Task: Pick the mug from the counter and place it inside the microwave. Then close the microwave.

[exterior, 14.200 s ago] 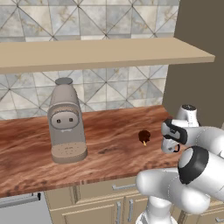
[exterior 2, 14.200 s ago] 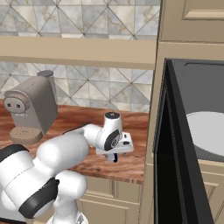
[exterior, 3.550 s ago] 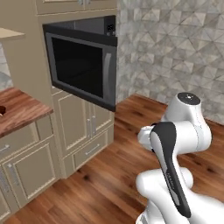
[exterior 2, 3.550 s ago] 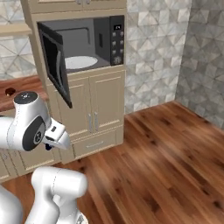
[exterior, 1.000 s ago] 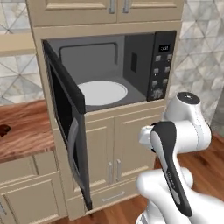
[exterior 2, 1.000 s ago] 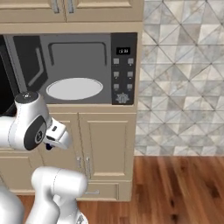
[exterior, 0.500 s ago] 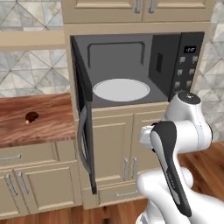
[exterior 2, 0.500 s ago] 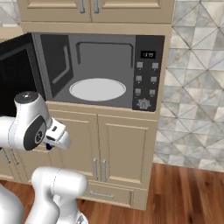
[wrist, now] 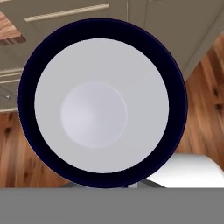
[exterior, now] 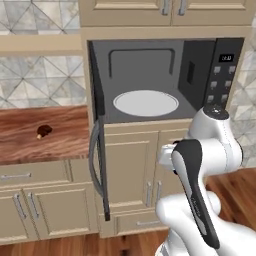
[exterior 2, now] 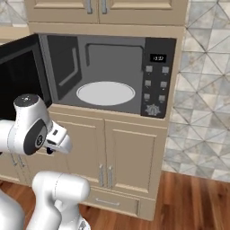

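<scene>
The mug (wrist: 103, 105) sits right in front of the hand camera, its dark rim ringing a pale grey inside. My gripper (exterior 2: 51, 148) is shut on the mug, held low in front of the beige cabinet doors, below and left of the microwave's opening. The microwave (exterior: 200, 70) stands open, with its white turntable plate (exterior: 145, 102) bare. Its dark door (exterior: 97, 145) is swung out to the left, seen edge-on with the grey bar handle. The counter (exterior: 30, 145) lies left of the door. My fingertips are hidden by the mug.
A small dark-brown lump with an orange tip (exterior: 44, 131) lies on the counter. The button panel (exterior 2: 155, 78) is on the microwave's right. Beige cabinet doors (exterior 2: 130, 157) are below it, with wood floor (exterior 2: 197, 202) and a tiled wall to the right.
The whole picture has shifted as the base drove: the microwave now stands more centred and squarer to the cameras. The arm keeps its pose with the mug held.
</scene>
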